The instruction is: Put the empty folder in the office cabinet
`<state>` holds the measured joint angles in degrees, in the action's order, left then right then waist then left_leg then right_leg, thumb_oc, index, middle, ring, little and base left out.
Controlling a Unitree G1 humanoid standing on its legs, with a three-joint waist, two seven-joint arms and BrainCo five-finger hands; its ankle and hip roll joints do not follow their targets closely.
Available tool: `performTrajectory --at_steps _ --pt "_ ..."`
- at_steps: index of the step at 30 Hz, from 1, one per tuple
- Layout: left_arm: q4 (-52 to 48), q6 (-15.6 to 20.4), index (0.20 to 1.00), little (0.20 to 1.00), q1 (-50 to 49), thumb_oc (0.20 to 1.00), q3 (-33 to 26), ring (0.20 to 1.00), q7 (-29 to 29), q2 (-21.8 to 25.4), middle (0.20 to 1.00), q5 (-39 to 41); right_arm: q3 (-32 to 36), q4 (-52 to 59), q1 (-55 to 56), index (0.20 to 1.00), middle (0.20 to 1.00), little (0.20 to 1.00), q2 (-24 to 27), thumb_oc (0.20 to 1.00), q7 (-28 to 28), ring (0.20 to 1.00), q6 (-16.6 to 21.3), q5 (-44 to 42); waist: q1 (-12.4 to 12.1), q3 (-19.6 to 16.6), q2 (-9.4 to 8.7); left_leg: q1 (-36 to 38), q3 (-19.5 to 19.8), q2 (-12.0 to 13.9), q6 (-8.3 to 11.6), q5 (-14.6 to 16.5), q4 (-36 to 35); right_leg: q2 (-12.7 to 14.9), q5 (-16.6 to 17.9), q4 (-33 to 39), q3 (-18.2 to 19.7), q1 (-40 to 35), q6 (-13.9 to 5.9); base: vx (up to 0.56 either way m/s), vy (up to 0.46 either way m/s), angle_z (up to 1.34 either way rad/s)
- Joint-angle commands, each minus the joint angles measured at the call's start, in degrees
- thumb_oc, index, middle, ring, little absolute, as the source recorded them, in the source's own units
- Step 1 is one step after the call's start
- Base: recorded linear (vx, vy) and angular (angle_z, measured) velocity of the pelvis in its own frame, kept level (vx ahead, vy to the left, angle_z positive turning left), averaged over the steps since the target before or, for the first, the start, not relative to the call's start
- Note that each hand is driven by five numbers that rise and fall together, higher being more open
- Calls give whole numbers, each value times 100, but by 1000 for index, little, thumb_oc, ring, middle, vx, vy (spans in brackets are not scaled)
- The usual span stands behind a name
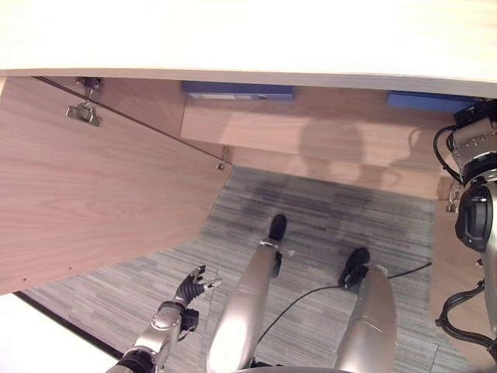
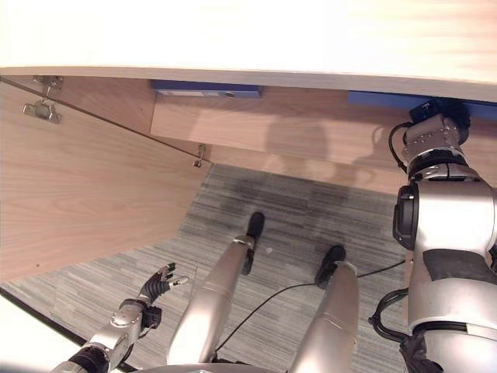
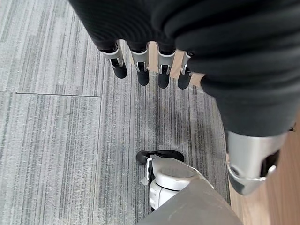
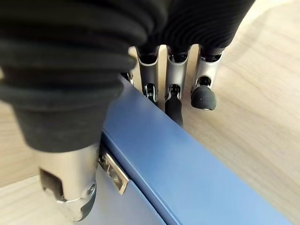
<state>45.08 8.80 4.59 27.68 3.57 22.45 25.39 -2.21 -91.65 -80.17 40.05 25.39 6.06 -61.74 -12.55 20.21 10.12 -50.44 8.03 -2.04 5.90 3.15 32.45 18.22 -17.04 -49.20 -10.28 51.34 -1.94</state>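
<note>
Cabinet (image 1: 311, 116) woodwork is stretching ahead of our right hand (image 4: 173, 79), with its door (image 1: 93, 194) swung wide beyond our left hand (image 1: 190, 287), presumably to give clear access. We are seeing the blue folder (image 4: 187, 173) on the cabinet shelf (image 4: 253, 84), right under our right hand; the fingers (image 4: 205, 96) are reaching over its top edge and the thumb is lying against its near face, but the hand is open and is not gripping the folder. Our left hand is hanging down over the grey carpet (image 3: 56, 140), fingers relaxed, holding nothing.
</note>
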Motion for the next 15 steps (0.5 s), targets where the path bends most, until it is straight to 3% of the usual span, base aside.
performTrajectory --at_steps 1,9,15 --pt "451 56 1000 1000 355 1000 -30 1000 135 -6 1000 122 436 -361 505 1000 1000 1000 -174 1000 249 1000 -349 -142 -131 434 215 216 17 149 -48 932 181 -114 -464 299 -117 -588 -248 0 0 0" --pt "522 57 1000 1000 464 1000 -101 1000 88 77 1000 224 -80 -174 -2 1000 1000 1000 -26 1000 57 1000 -478 346 -155 427 174 197 21 179 -37 891 148 -124 -451 292 -124 -552 -246 0 0 0" --pt "375 44 1000 1000 330 1000 -183 1000 -48 210 1000 223 -896 161 -810 1000 1000 1000 565 1000 -152 1000 -435 865 -233 367 148 195 21 170 -13 810 47 -94 -397 316 -104 -496 -246 0 0 0"
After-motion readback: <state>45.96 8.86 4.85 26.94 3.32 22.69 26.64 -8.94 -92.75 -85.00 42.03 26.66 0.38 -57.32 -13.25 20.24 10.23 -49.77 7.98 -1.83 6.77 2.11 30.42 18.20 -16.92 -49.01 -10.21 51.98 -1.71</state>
